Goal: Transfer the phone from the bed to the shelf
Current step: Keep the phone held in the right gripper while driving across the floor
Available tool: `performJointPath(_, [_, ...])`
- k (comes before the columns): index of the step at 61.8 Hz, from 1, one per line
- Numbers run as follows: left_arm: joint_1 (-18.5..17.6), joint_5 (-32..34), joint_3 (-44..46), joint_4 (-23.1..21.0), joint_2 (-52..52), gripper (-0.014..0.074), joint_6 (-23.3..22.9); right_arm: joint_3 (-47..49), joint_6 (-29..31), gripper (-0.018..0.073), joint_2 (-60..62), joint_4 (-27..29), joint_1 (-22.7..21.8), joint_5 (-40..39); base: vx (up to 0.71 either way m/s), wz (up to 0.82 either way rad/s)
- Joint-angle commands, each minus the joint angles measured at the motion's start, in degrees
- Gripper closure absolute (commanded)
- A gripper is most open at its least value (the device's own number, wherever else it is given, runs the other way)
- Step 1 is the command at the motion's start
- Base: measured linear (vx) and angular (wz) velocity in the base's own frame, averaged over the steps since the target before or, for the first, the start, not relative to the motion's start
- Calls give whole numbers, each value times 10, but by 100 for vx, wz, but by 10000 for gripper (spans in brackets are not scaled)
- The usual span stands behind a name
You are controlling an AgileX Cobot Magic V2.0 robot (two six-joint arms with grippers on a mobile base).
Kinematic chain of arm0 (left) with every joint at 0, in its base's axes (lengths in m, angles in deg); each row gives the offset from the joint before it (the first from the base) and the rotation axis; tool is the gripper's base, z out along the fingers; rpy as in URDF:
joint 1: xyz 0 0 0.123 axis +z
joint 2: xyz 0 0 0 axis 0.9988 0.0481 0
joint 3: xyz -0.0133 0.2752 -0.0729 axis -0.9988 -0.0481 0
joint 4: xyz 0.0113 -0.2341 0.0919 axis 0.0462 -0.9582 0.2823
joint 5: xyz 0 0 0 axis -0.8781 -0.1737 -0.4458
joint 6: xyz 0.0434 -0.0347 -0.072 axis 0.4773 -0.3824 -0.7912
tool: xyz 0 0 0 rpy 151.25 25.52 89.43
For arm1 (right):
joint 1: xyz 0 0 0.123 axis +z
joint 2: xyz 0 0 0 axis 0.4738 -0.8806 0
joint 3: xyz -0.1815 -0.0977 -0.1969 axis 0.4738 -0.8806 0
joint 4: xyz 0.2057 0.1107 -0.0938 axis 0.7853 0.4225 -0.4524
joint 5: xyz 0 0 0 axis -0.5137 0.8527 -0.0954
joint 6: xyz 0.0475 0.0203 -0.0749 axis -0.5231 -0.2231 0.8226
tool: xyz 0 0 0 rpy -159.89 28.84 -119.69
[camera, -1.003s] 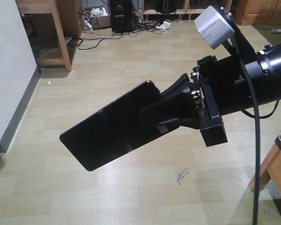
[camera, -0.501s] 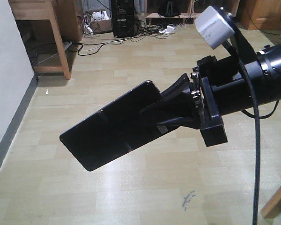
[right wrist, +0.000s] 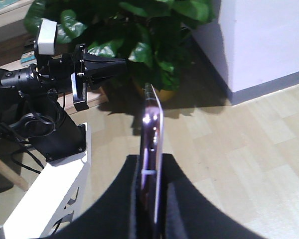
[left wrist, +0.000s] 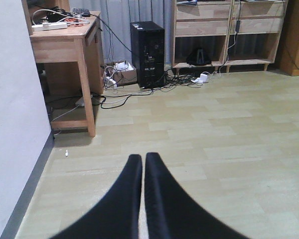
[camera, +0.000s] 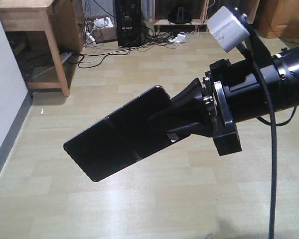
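As I read it off the front camera, the right gripper (camera: 162, 113) has its fingers clamped on one end of the phone (camera: 117, 139). The slab juts out in mid-air, tilted, glossy black face up, crease across the middle. On the right wrist camera it is edge-on between the fingers, pinkish rim catching light.

Left gripper (left wrist: 143, 158): fingers pressed almost together, nothing between them.

Below both, pale plank floor (left wrist: 214, 149). Farther back I note a wooden desk (left wrist: 65, 40), a black computer tower (left wrist: 147, 55) with loose cables (left wrist: 114, 97) beside it, and the shelf (left wrist: 204, 27) by the far wall, well apart from the phone.
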Motion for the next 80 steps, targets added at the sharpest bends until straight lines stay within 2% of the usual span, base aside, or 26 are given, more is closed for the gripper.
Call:
performJointPath(1, [-2, 39, 0, -3, -3, 596, -2, 15, 2, 564, 19, 51, -1, 33, 33, -5])
performJointPath(80, [-2, 39, 0, -3, -3, 596, -2, 15, 2, 564, 19, 52, -1, 33, 32, -16])
